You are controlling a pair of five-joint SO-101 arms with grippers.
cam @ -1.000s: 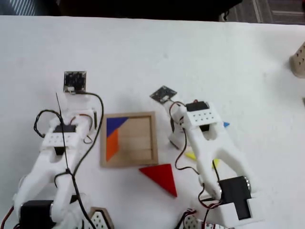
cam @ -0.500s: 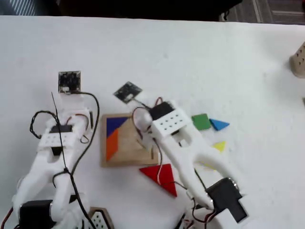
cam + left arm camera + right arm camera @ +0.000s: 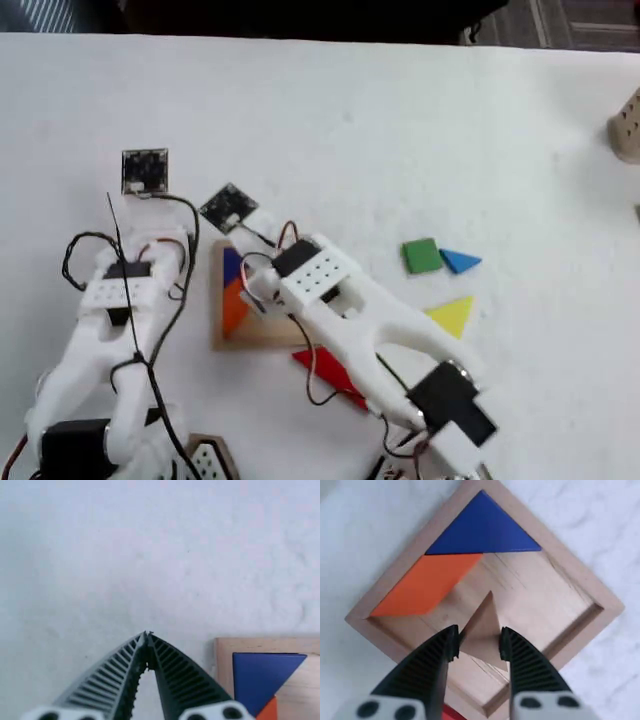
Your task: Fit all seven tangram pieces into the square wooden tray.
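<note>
Leaving the red triangle (image 3: 322, 372) on the table at the near edge of the wooden tray (image 3: 216, 310), partly under the right arm. Arriving over the tray after a swing across from the loose pieces on the right during the last second, and now hanging the right gripper (image 3: 478, 639) above the bare floor. Pinching a tan triangle (image 3: 482, 616) between narrowly set fingers, one corner pointing toward the orange parallelogram (image 3: 427, 582) and the big blue triangle (image 3: 482, 527) already seated along one side. Keeping the left gripper (image 3: 146, 645) where it was, fingers pressed together on nothing, hovering over table just beside the tray's corner. Uncovering, by that swing, the yellow triangle (image 3: 452, 315) well off to the right, and farther out the green square (image 3: 421, 256) just beside the small blue triangle (image 3: 460, 262). Probably starting on the third placement, with four pieces waiting outside. Likely needing a lowering and a small turn to bring the tan piece flush before letting go.
</note>
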